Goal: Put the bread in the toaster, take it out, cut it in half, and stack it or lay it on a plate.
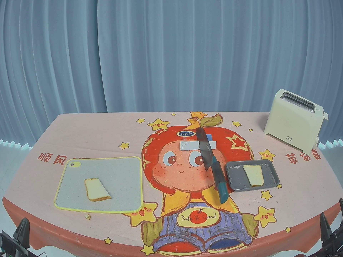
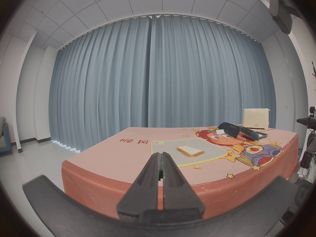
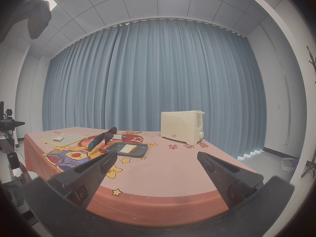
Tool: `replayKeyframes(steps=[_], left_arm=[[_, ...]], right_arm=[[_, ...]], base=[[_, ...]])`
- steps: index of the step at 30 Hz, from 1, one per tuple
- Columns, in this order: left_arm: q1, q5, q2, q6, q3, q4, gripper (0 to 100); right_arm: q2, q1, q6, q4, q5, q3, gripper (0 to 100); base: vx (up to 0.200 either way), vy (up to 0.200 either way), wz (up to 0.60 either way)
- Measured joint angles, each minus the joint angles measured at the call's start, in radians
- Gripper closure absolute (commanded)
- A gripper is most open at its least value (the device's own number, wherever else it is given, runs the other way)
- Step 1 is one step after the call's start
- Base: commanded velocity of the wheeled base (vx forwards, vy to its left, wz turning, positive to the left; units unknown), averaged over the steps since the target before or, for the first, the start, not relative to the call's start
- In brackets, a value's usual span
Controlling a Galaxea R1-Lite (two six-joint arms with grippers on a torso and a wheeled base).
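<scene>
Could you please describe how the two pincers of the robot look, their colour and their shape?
Both are matt black. The left pincer has two wedge-shaped fingers that taper to a narrow tip, with stepped inner faces. The right pincer has the same pointed fingers, each with small screws on its side.

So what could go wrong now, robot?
The knife lies between the board and the tray, so carrying the bread across might bump it. The tray already holds a slice; a sloppy drop could land the bread on the rim. The left gripper is shut and must open first.
</scene>
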Motion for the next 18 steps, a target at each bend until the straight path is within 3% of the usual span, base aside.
replayKeyframes(steps=[6,7,18], left_arm=[[0.000,0.000,0.000,0.000,0.000,0.000,100],[0.000,-0.002,0.000,0.000,0.000,0.000,0],[-0.001,-0.001,0.000,0.000,0.000,0.001,0]], right_arm=[[0.000,0.000,0.000,0.000,0.000,0.000,0],[0.000,0.000,0.000,0.000,0.000,0.000,0],[0.000,0.000,0.000,0.000,0.000,0.000,0]], base=[[0.000,0.000,0.00],[0.000,0.000,0.00],[0.000,0.000,0.00]])
